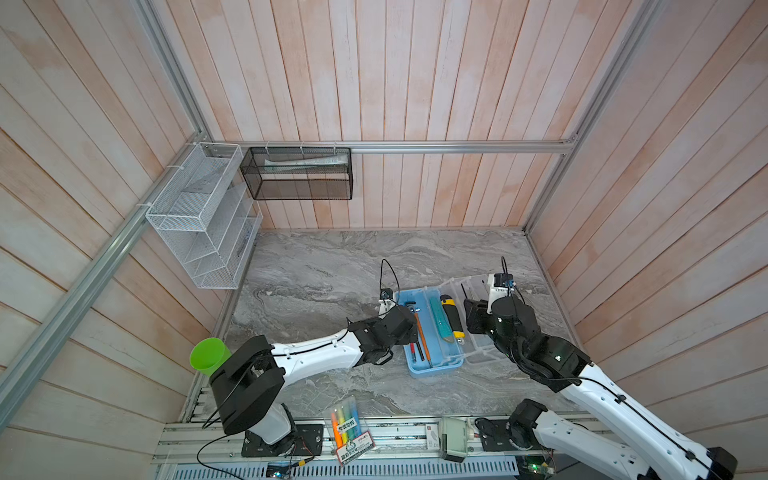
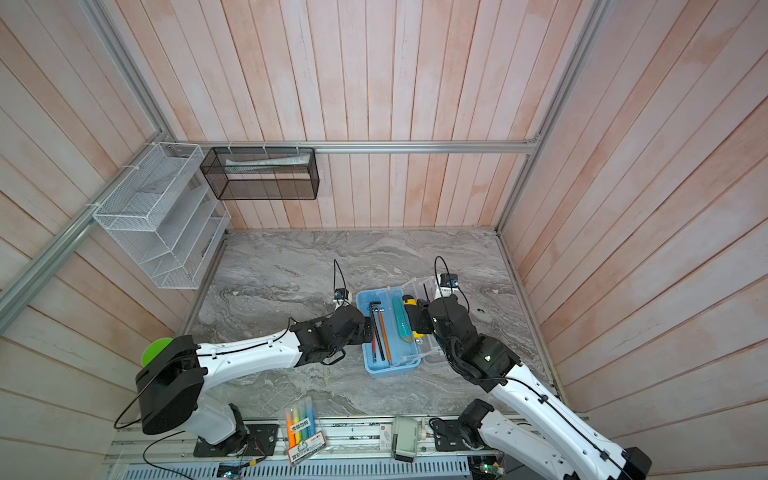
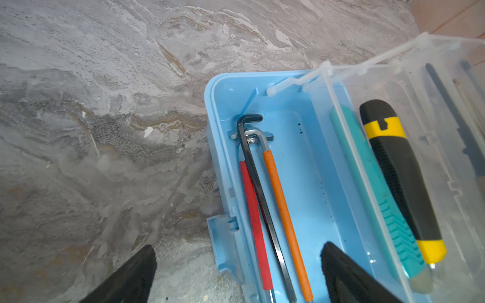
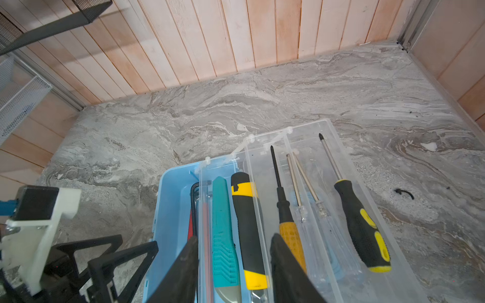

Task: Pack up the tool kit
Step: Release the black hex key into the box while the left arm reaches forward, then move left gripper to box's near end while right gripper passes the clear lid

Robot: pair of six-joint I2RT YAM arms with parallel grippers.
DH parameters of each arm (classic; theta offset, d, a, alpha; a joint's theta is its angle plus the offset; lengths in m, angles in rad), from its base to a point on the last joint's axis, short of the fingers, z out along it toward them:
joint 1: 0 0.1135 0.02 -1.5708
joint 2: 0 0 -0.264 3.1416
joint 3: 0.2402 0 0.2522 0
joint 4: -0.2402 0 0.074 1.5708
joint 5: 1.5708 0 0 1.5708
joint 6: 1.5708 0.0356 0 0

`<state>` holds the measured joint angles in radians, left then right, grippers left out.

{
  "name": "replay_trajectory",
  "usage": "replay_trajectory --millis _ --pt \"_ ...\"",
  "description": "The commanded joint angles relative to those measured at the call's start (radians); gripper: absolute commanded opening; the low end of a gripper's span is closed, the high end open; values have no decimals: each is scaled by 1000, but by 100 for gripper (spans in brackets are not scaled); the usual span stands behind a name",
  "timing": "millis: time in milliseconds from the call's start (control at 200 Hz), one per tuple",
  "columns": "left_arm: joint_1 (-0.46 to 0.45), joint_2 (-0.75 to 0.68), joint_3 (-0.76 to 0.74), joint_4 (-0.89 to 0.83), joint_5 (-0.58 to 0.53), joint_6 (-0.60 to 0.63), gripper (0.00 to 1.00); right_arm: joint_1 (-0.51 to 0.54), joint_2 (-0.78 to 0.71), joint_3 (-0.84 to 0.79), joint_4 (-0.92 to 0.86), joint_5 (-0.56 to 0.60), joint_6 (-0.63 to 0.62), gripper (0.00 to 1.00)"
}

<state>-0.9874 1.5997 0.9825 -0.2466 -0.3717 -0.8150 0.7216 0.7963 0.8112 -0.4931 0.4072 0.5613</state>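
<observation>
The left gripper (image 3: 238,248) is seen spread as wide as it goes, with nothing clasped. One of its fingers (image 3: 341,275) is placed inside the light-blue case (image 3: 217,131), and the other is held outside it, over the marble tabletop (image 3: 105,131). The latch-side wall of the case is thus straddled. Between these fingers, on the blue floor, three hex keys are laid side by side: a red-sleeved one (image 3: 253,223), a bare black one (image 3: 262,196) and an orange-sleeved one (image 3: 283,223).

The right gripper (image 4: 235,237) is held partly spread. Between its fingers (image 4: 286,262) a teal knife (image 4: 223,236) and a black-and-yellow knife (image 4: 248,223) are laid lengthwise in a clear tray (image 3: 341,118) lifted over the case. A gap is seen on each outer side, so neither knife is gripped.

Just beyond the right gripper's outer finger, an outer clear tray (image 4: 341,147) is folded out. In it an orange-handled screwdriver (image 4: 291,238) is found nearest that finger, then two clear-handled ones (image 4: 321,210), then a black-and-yellow-handled one (image 4: 362,225) farthest off.

In both top views the case (image 1: 436,370) (image 2: 390,372) is seen lying open between the two wrists.
</observation>
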Motion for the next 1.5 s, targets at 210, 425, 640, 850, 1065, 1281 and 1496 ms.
replay_trajectory --millis 210,425,640,850,1065,1281,1496 --pt "109 89 -17 -1 72 13 100 -65 -15 47 -33 -79 -49 45" --pt "161 81 -75 10 88 37 100 -129 14 65 -40 -142 -73 45" --pt "225 -9 -199 58 99 33 100 -257 9 63 -18 -276 -99 45" --pt "274 -147 -273 -6 65 48 100 -405 61 68 22 -428 -133 45" --pt "356 -342 -354 -35 57 83 100 -537 80 40 81 -573 -122 45" --pt "368 -497 -307 -100 37 123 100 -626 78 -45 101 -629 -100 45" --pt "461 -568 -338 -100 103 162 98 -676 106 -96 100 -640 -121 44"
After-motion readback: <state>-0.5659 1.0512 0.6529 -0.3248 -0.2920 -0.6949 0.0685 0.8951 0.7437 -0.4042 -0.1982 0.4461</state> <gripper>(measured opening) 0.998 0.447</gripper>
